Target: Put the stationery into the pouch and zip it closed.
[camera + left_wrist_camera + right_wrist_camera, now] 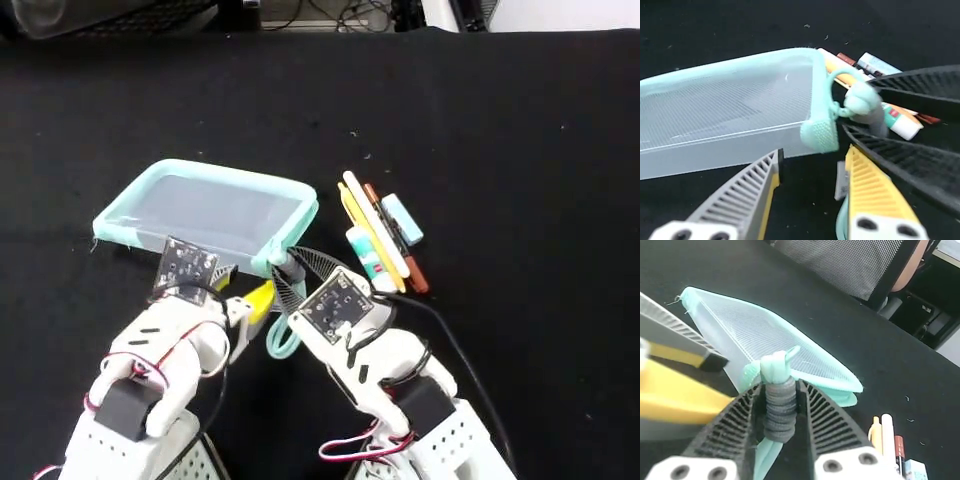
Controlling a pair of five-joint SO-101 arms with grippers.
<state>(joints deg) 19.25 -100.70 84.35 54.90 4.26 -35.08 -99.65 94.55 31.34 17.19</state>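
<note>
The mint mesh pouch is held up off the black table at its near right corner, which points at both grippers. My right gripper is shut on the pouch's grey zipper pull, topped by a mint knot. My left gripper is open, its grey and yellow fingers just short of the pouch's near corner without touching it. The stationery lies in a bundle just right of the pouch: a yellow pen, a white pen, a brown pen, a light blue eraser and a small white tube.
A mint wrist strap trails from the pouch corner between the two arms. The black cloth stretches open to the right and back. A mesh chair back stands beyond the table.
</note>
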